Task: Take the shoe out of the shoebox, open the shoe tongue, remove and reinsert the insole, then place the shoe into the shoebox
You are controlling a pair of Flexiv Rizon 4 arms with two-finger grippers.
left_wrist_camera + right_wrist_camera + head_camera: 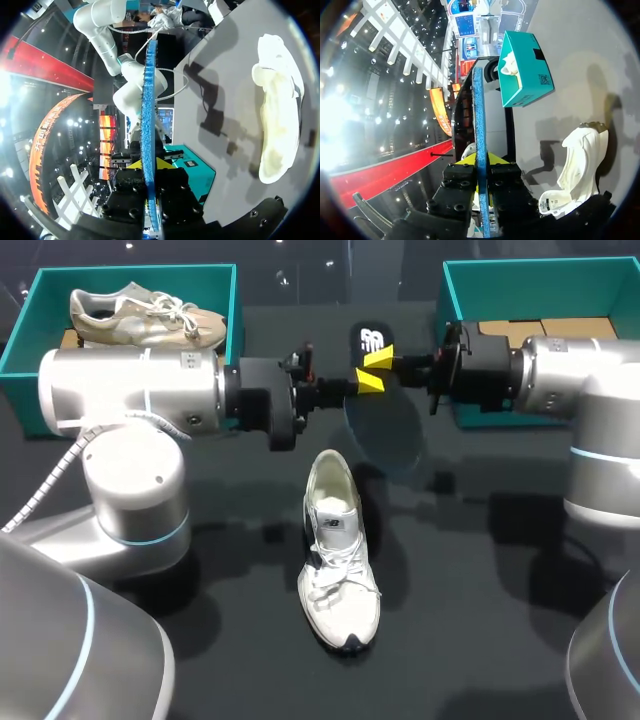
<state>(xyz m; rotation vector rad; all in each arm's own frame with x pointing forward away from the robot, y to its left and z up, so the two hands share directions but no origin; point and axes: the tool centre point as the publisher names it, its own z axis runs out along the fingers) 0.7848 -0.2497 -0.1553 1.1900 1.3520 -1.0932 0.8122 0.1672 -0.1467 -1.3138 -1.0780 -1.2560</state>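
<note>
Holding: both claws are clenched on one dark, blue-backed foam insole (384,415). It is held face-up above the middle of the desk's (480,570) far half. My left gripper (368,383) and my right gripper (380,357) pinch it from opposite sides near its far end.
Wrist check: each wrist view shows the insole edge-on, running straight between that gripper's yellow tips and touched on both faces.
Shoe: the white lace-up trainer (338,560) lies on the desk near its centre, below the insole and apart from it. Its toe points to the near edge and its mouth gapes towards the far edge.
Boxes: a teal cardboard shoebox (540,264) sits at the far right corner with brown card inside. A second teal box (130,272) at the far left corner holds a beige trainer (150,318).
Done, as I judge: the shoe is out of its box, the tongue is opened and the insole is lifted clear.
Left: seat the insole back in the trainer, then return the trainer to the shoebox.
</note>
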